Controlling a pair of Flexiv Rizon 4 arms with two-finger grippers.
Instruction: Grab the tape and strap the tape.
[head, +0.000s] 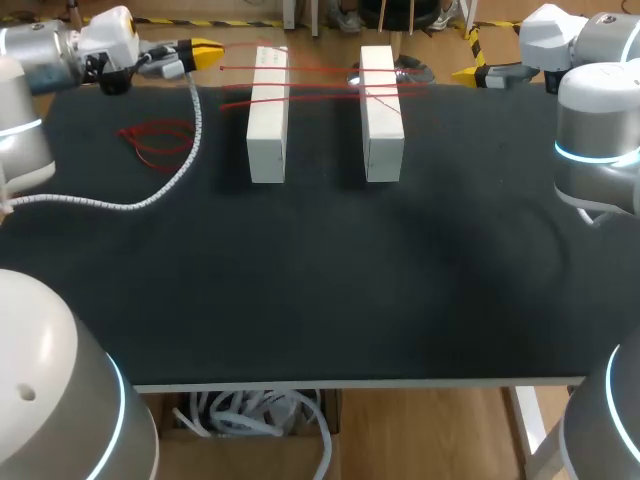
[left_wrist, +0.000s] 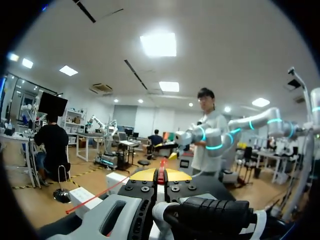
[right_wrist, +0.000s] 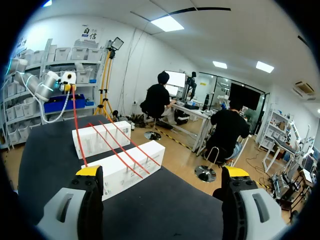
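Black table (head: 320, 300), two white blocks (head: 267, 115) (head: 381, 115), three red tape strands (head: 320, 69)

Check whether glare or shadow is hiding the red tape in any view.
Head view: even light, no glare on the black table; the red tape reads clearly over the white blocks, fainter against the dark top. Left wrist view: the tape is plain between the yellow tips of the left gripper. Right wrist view: its strands stand out over the blocks, unshadowed.
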